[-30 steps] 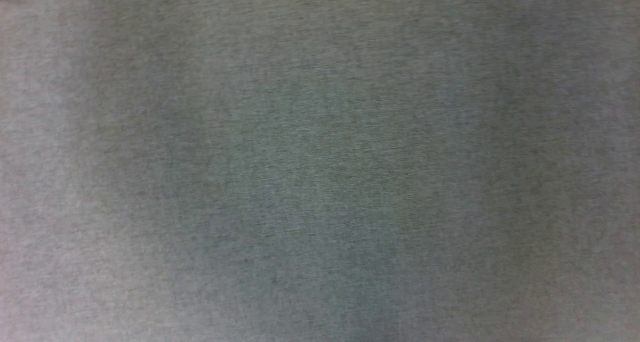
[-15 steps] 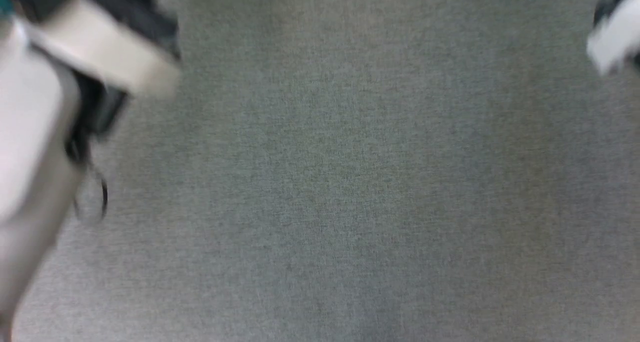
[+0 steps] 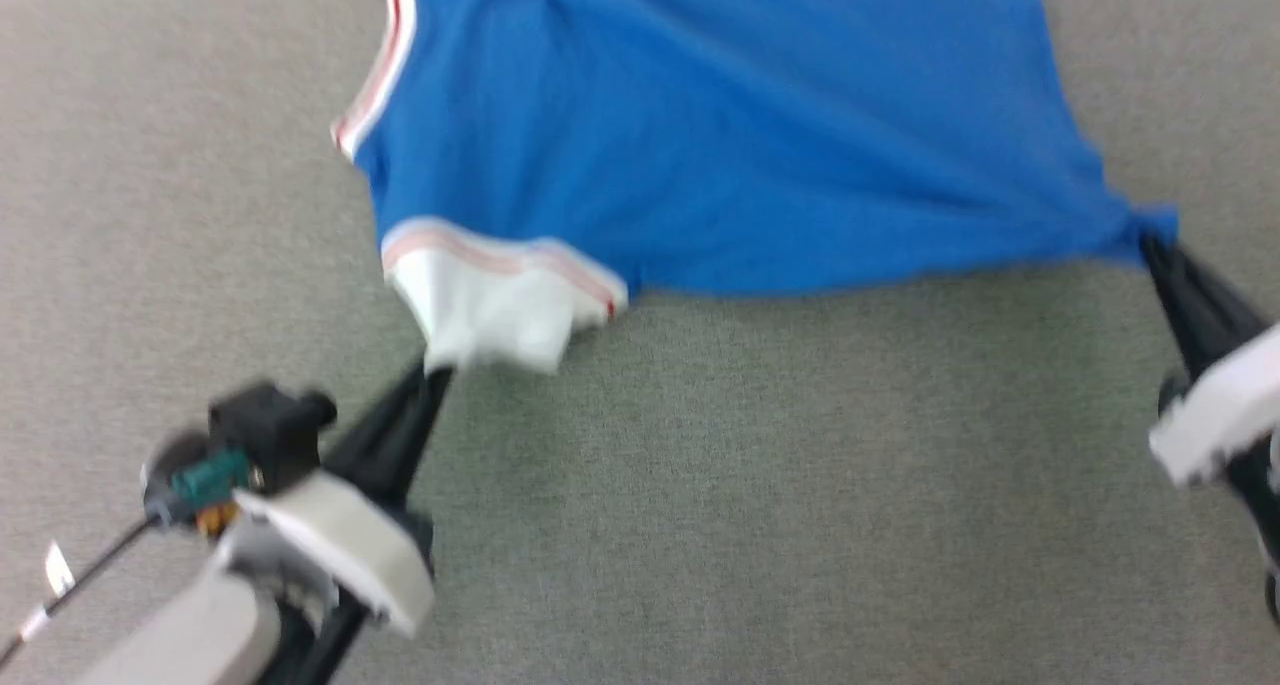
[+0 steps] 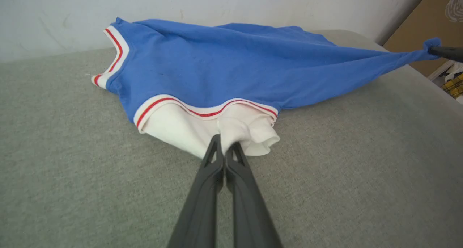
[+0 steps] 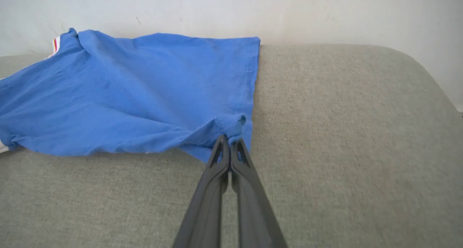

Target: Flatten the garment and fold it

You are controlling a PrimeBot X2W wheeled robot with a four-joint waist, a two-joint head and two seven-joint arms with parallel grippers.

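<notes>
The left pincer (image 4: 225, 148) is gripping the shirt (image 3: 720, 135) by its white sleeve (image 4: 181, 126), the right pincer (image 5: 229, 142) by a blue corner (image 5: 231, 126), over grey padding (image 5: 343, 132).

garment (image 3: 720, 115) top cropped, head cam blurry

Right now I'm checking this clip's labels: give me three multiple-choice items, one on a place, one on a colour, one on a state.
1. Where does the left gripper hold the shirt? A collar; B white sleeve; C hem.
2. The shirt's body is: A blue; B green; C black.
3. The right gripper is: A open; B shut on nothing; C shut on a blue corner.
Answers: 1 B, white cloth sits in its grip; 2 A, plainly blue; 3 C, it clamps bunched blue cloth.
</notes>
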